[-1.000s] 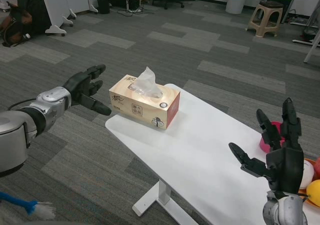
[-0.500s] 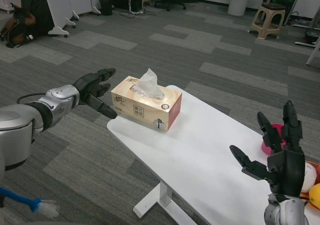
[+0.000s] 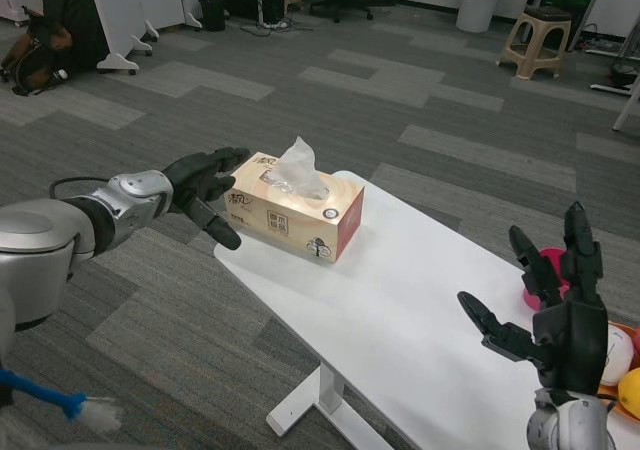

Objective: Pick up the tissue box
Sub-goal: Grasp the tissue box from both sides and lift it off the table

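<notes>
My left fingers [image 3: 222, 160] spread, tips at the near end of the box [image 3: 292, 206], holding nothing; contact uncertain. Left hand [image 3: 205, 182] off the desk's far left corner. Box sits on that corner of the desk [image 3: 400, 310], tissue [image 3: 298, 162] poking up. Judged light, thin card, dents easily: clasp both short ends, not the top. Right hand [image 3: 557, 315] open over the near right edge.

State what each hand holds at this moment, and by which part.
Nothing is held. The left hand is open at the tissue box's near end; the right hand waits open over the table.
</notes>
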`<action>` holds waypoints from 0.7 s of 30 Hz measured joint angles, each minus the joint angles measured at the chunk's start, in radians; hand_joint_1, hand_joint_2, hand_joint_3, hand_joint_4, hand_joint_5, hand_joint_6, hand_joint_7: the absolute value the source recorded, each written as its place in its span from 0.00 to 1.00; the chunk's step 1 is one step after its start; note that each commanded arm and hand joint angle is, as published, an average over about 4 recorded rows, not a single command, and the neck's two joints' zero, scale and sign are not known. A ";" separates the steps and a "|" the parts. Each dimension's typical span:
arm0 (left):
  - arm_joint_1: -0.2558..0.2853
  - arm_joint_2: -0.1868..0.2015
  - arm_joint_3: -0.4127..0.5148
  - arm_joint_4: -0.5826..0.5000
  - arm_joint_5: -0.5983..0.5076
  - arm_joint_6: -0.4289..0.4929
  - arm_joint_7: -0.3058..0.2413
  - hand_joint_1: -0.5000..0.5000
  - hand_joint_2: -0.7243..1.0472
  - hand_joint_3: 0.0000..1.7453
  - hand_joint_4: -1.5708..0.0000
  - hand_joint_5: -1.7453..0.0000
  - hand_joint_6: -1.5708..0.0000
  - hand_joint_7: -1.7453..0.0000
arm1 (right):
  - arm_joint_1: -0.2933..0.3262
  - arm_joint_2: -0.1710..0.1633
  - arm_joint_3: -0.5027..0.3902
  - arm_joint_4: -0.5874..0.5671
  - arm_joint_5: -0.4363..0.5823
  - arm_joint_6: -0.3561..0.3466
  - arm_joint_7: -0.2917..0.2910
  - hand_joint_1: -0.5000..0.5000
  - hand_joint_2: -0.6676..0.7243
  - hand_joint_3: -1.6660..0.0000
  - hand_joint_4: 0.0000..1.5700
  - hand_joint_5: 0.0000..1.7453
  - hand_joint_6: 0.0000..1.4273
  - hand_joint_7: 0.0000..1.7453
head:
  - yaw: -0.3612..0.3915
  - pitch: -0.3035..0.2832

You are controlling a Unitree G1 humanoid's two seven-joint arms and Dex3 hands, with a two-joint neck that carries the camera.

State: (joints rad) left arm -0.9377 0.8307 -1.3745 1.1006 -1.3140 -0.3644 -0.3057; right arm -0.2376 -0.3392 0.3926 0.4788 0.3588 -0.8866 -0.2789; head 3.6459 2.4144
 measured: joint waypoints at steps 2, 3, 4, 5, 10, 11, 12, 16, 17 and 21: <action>-0.004 -0.001 -0.013 -0.005 -0.001 0.000 0.000 1.00 0.40 0.00 1.00 1.00 1.00 1.00 | 0.000 0.000 0.001 0.001 0.000 0.000 0.000 0.62 0.27 0.71 0.31 0.11 0.00 0.04 | 0.000 0.000; -0.006 -0.001 -0.019 -0.007 -0.001 0.000 0.000 1.00 0.40 0.00 1.00 1.00 1.00 1.00 | 0.000 0.000 0.001 0.001 0.000 0.000 0.000 0.62 0.27 0.71 0.31 0.11 0.00 0.04 | 0.000 0.000; -0.008 -0.002 -0.026 -0.009 -0.002 0.000 0.000 1.00 0.40 0.00 1.00 1.00 1.00 1.00 | 0.000 0.000 0.001 0.001 0.000 0.000 0.000 0.62 0.27 0.71 0.31 0.11 0.00 0.04 | 0.000 -0.001; -0.010 -0.002 -0.033 -0.010 -0.002 0.000 0.000 1.00 0.40 0.00 1.00 1.00 1.00 1.00 | 0.000 0.000 0.001 0.001 0.000 0.000 0.000 0.62 0.27 0.71 0.31 0.11 0.00 0.04 | 0.000 -0.001; -0.016 -0.002 -0.055 -0.014 -0.002 0.000 0.000 1.00 0.40 0.00 1.00 1.00 1.00 1.00 | -0.001 0.001 0.002 0.002 0.000 0.000 0.000 0.62 0.27 0.69 0.31 0.11 0.00 0.04 | 0.000 -0.003; -0.016 -0.002 -0.055 -0.014 -0.002 0.000 0.000 1.00 0.40 0.00 1.00 1.00 1.00 1.00 | -0.001 0.001 0.002 0.002 0.000 0.000 0.000 0.62 0.27 0.69 0.31 0.11 0.00 0.04 | 0.000 -0.003; -0.016 -0.002 -0.056 -0.014 -0.002 0.000 0.000 1.00 0.40 0.00 1.00 1.00 1.00 1.00 | -0.001 0.001 0.002 0.002 0.000 0.000 0.000 0.62 0.27 0.70 0.31 0.11 0.00 0.04 | 0.000 -0.003; -0.018 -0.003 -0.059 -0.016 -0.003 0.000 0.000 1.00 0.40 0.00 1.00 1.00 1.00 1.00 | -0.001 0.001 0.002 0.003 0.000 0.000 0.000 0.62 0.27 0.71 0.31 0.08 0.00 0.04 | -0.001 -0.006; -0.018 -0.003 -0.059 -0.017 -0.003 0.000 0.000 1.00 0.40 0.00 1.00 1.00 1.00 1.00 | -0.001 0.001 0.002 0.003 0.000 0.000 0.000 0.62 0.27 0.71 0.31 0.08 0.00 0.04 | -0.001 -0.006; -0.020 -0.003 -0.065 -0.028 -0.003 0.000 0.000 1.00 0.40 0.00 1.00 1.00 1.00 1.00 | -0.001 0.001 0.002 0.004 0.000 0.000 0.000 0.62 0.27 0.71 0.31 0.11 0.00 0.04 | -0.001 -0.006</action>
State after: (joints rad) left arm -0.9580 0.8275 -1.4395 1.0731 -1.3168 -0.3640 -0.3057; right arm -0.2387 -0.3381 0.3948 0.4827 0.3591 -0.8866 -0.2789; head 3.6445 2.4081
